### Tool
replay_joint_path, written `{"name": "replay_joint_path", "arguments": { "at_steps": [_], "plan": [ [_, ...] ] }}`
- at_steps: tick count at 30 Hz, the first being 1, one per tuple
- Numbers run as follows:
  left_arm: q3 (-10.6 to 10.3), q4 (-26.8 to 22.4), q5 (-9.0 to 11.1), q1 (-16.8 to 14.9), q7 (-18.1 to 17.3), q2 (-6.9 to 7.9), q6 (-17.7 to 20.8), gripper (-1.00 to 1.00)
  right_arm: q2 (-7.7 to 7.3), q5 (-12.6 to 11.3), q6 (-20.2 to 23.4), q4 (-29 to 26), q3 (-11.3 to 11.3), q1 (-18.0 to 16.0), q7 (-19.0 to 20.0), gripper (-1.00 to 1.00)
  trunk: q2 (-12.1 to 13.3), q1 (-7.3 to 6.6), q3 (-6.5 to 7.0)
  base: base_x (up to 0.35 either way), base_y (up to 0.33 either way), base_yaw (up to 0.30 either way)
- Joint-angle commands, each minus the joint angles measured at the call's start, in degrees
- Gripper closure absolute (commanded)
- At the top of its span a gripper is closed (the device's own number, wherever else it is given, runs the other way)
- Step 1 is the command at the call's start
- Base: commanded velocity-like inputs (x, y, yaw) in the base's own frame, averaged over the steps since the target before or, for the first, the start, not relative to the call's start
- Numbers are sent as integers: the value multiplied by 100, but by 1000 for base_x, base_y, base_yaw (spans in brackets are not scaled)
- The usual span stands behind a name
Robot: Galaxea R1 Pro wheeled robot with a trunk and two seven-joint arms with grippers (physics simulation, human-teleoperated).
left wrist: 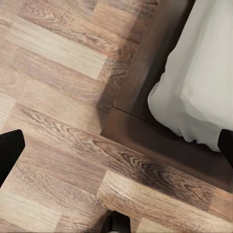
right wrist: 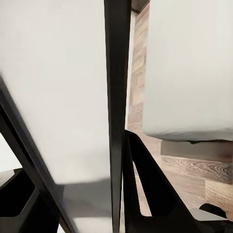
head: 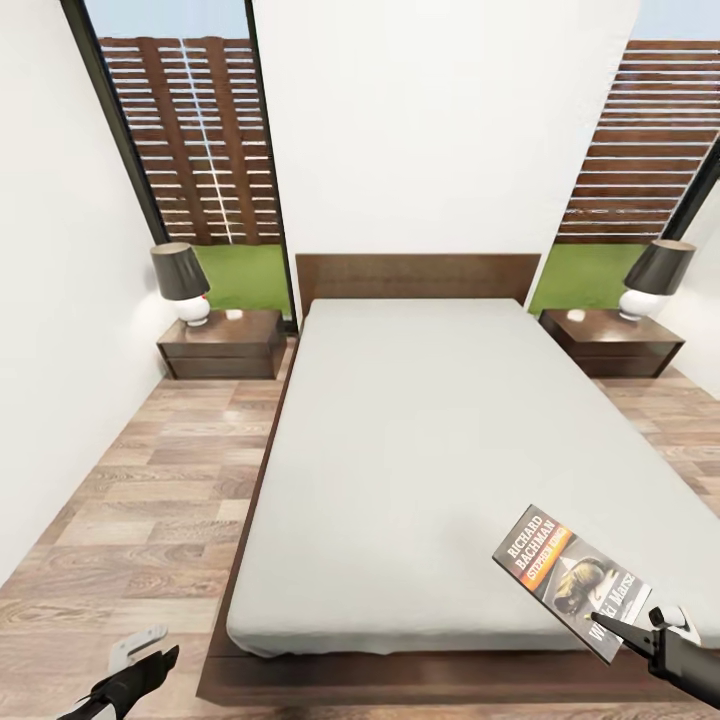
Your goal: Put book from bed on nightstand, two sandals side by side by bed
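Observation:
The book (head: pixel 570 580), dark-covered with white lettering and an orange band, is tilted up over the near right corner of the bed (head: pixel 420 430). My right gripper (head: pixel 603 627) is shut on its lower edge. In the right wrist view the book (right wrist: pixel 116 87) shows edge-on as a wide pale page block with dark cover edges between the fingers (right wrist: pixel 145 184). Low at the left, my left gripper (head: pixel 142 658) hangs over the floor by the bed's near left corner. Its fingers (left wrist: pixel 9 150) are spread wide and hold nothing. One dark nightstand (head: pixel 220 345) stands left of the headboard, another nightstand (head: pixel 610 345) right of it. The sandals are out of view.
Each nightstand carries a lamp (head: pixel 182 280) with a dark shade and white base, the right lamp (head: pixel 655 278) included. Wood-plank floor (head: pixel 150 480) runs along both sides of the bed. The dark platform frame (left wrist: pixel 145 131) juts past the mattress (left wrist: pixel 194 87). A white wall is close on the left.

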Motion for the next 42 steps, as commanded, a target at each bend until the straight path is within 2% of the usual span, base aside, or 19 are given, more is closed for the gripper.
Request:
{"name": "replay_joint_path", "arguments": {
  "at_steps": [1,10,15,19,21,24,26,29,31,34,35,37,39,42],
  "plan": [
    [41,11,10,-7,-39,0,-13,-100,-7,-55,60,3,40,-8,12,100,-11,4,-1,0,0,0],
    [35,11,9,-4,-39,-5,-13,-100,14,-50,43,3,45,-8,-12,100,-11,4,83,0,0,0],
    [30,11,-5,-2,-37,-12,-7,-100,39,-43,-386,55,57,-8,-52,100,-11,4,129,0,0,0],
    [-17,5,-21,82,-22,-80,-4,-100,54,-43,-966,744,93,-8,-60,100,-11,4,166,0,0,0],
    [-102,4,-46,98,-14,-71,0,-100,129,-44,-1297,1152,93,-8,-61,100,-11,4,185,0,0,0],
    [-264,3,-84,111,-6,13,3,-100,324,-46,-1935,1782,74,-8,-66,100,-11,4,213,0,0,0],
    [-312,8,-107,157,-4,103,6,-100,402,-46,-2146,2001,69,-8,-73,100,-11,4,231,0,0,0],
    [-329,8,-137,346,6,149,7,-100,454,-51,-2217,2126,68,-8,-80,100,-11,4,259,0,0,0],
    [-384,5,-317,542,15,168,9,-100,487,-53,-2237,2238,67,-8,-83,100,-11,4,278,0,0,0],
    [-582,9,-841,837,33,216,59,-100,509,-54,-2275,2319,67,-8,-85,100,-11,4,306,0,0,0],
    [-604,10,-930,894,35,221,73,-100,511,-54,-2279,2325,67,-8,-85,100,-11,4,315,0,0,0],
    [-658,10,-1227,1120,38,232,120,-100,537,-55,-2289,2339,65,-8,-85,100,-11,4,334,0,0,0],
    [-685,11,-1401,1289,39,232,140,-100,563,-55,-2296,2347,64,-8,-85,100,-11,4,352,0,0,0],
    [-697,11,-1493,1404,37,219,150,-100,575,-55,-2307,2354,65,-8,-81,100,-11,4,380,0,0,0]
  ]
}}
